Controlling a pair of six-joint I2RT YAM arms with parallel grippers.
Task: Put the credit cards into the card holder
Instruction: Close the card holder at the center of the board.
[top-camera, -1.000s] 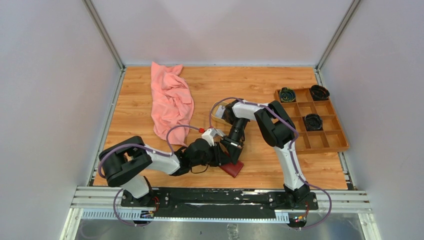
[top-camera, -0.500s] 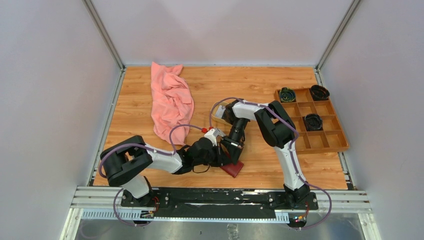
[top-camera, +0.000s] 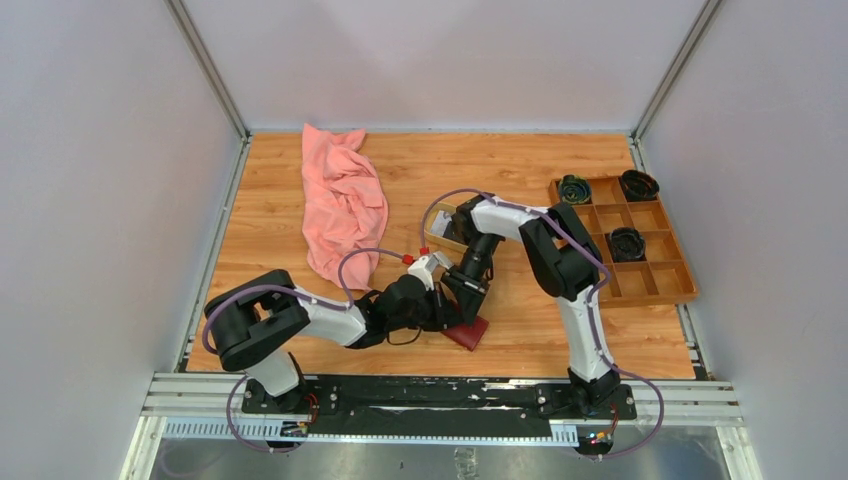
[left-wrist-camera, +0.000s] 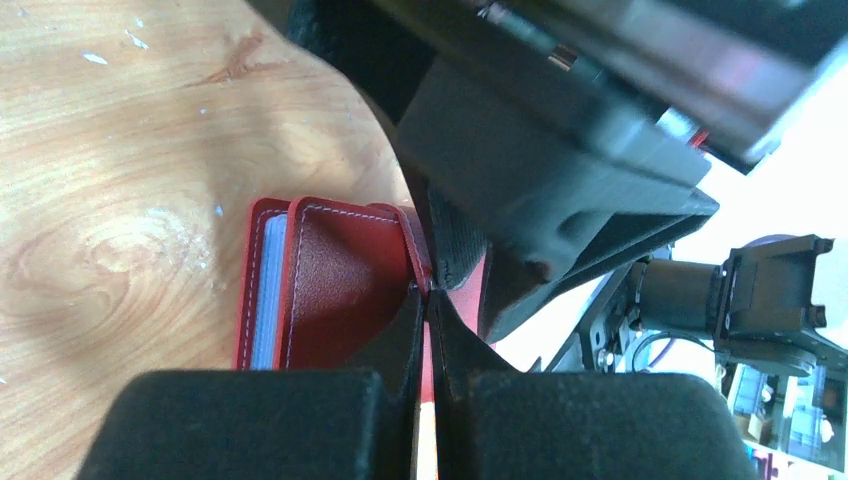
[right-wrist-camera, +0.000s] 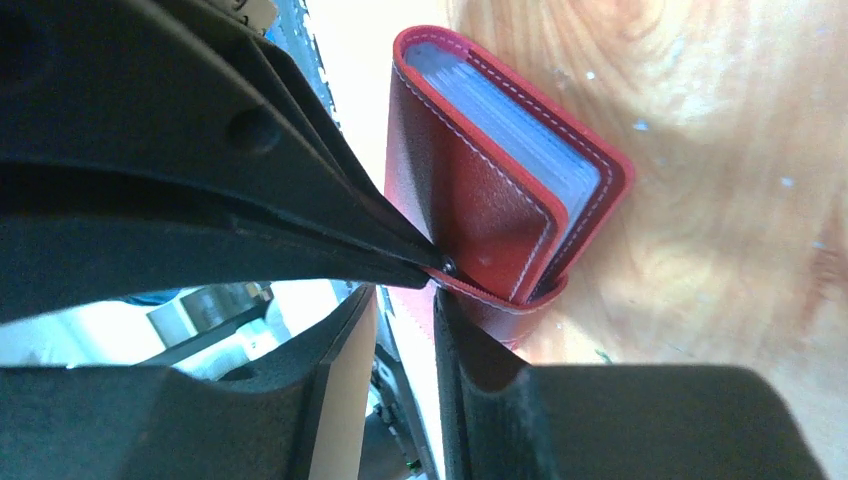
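Near table (top-camera: 560, 340) edge: left claw (left-wrist-camera: 424, 300) pinches card holder (left-wrist-camera: 340, 270) flap; right claw (right-wrist-camera: 405, 312) slightly parted astride it.

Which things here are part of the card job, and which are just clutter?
Job: card holder, pinched by the left gripper; right gripper at its flap; pale sheets inside, cards or sleeves unclear.
Clutter: pink cloth; wooden tray with three dark round things; tan dish, partly hidden.

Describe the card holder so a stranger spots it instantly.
On the wooden table, look near the front edge, where the left gripper and right gripper meet. The card holder lies there: a small folded wallet, the only dark red thing.
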